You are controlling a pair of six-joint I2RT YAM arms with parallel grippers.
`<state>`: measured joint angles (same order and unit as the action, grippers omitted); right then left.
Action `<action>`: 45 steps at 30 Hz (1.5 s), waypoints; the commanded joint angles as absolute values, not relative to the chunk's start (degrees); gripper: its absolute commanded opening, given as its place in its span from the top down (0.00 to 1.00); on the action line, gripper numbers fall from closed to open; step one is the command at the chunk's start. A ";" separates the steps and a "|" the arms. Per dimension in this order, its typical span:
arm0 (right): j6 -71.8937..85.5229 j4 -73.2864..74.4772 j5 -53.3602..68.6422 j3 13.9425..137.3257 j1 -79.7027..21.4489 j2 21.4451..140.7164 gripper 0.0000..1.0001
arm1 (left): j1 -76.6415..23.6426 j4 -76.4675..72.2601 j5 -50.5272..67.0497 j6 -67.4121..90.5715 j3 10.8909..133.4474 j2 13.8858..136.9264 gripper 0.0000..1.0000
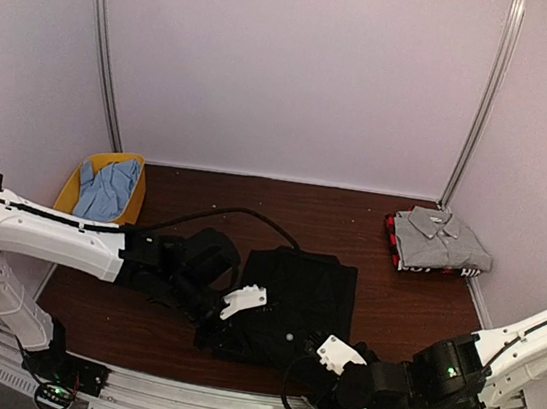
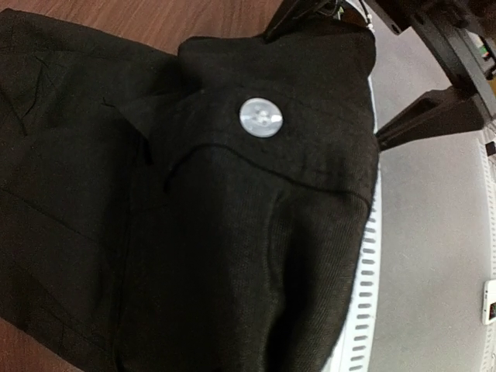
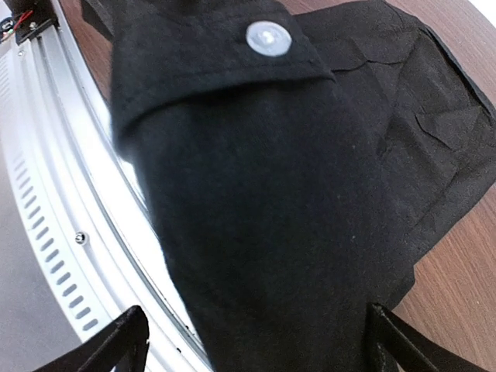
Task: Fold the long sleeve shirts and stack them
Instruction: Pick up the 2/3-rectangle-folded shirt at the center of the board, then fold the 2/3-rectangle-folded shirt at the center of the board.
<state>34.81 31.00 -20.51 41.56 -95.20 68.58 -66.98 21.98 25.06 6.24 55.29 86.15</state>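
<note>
The black shirt [image 1: 297,293] lies partly folded at the table's middle front. In the left wrist view a black sleeve cuff [image 2: 256,155] with a white button [image 2: 260,118] fills the frame, raised over the table's front rail. It hides my left gripper's [image 1: 225,319] fingers, and the cloth creases down toward the jaws as if pinched. My right gripper [image 3: 260,345] is open, its fingertips [image 3: 124,341] wide apart on either side of a black sleeve [image 3: 263,217] with a buttoned cuff. The grey shirt [image 1: 440,239] lies folded at the back right.
A yellow basket [image 1: 72,188] holding blue cloth stands at the back left. The grey shirt rests on a red, black and white item [image 1: 394,243]. The metal front rail [image 3: 54,194] runs just beside both grippers. A black cable [image 1: 242,213] arcs over the table.
</note>
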 commanded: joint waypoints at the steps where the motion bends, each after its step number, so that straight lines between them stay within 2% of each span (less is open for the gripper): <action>1: 35.65 34.90 -25.71 43.80 -95.93 70.03 0.09 | -66.71 22.73 31.96 6.18 57.40 84.31 1.00; 7: 33.84 35.18 -25.19 45.00 -95.89 71.68 0.21 | -66.71 23.62 35.91 5.34 56.96 84.27 1.00; 10: 32.82 35.37 -23.62 46.05 -95.90 72.79 0.33 | -66.70 24.33 36.01 5.11 56.98 84.26 1.00; 12: 32.16 34.77 -21.91 46.43 -95.92 72.87 0.47 | -66.71 25.06 35.86 4.84 56.97 84.21 1.00; 15: 31.72 33.82 -18.99 46.50 -95.89 72.20 0.84 | -66.70 25.85 36.09 4.81 56.43 83.86 1.00; 16: 31.70 33.68 -17.88 46.49 -95.90 71.86 0.94 | -66.71 26.23 36.15 4.88 55.95 83.61 1.00; 17: 31.73 33.48 -16.68 46.45 -95.92 71.55 0.99 | -66.69 26.39 36.40 5.00 55.24 83.22 1.00; 29: 32.03 23.85 2.30 44.03 -95.08 66.36 1.00 | -66.70 30.22 44.22 6.39 52.30 77.76 1.00; 34: 31.37 21.98 7.99 41.56 -89.71 62.66 1.00 | -64.62 29.16 44.31 5.86 54.49 80.24 1.00; 42: 28.82 20.29 20.82 37.23 -73.26 57.37 1.00 | -53.74 23.46 50.66 5.76 56.11 82.79 1.00; 44: 28.27 19.75 23.96 37.00 -69.94 56.70 1.00 | -53.10 23.12 49.59 5.17 57.07 82.97 0.92; 45: 28.01 19.27 25.64 36.75 -68.33 56.47 1.00 | -53.02 22.94 48.66 4.86 57.68 83.09 0.84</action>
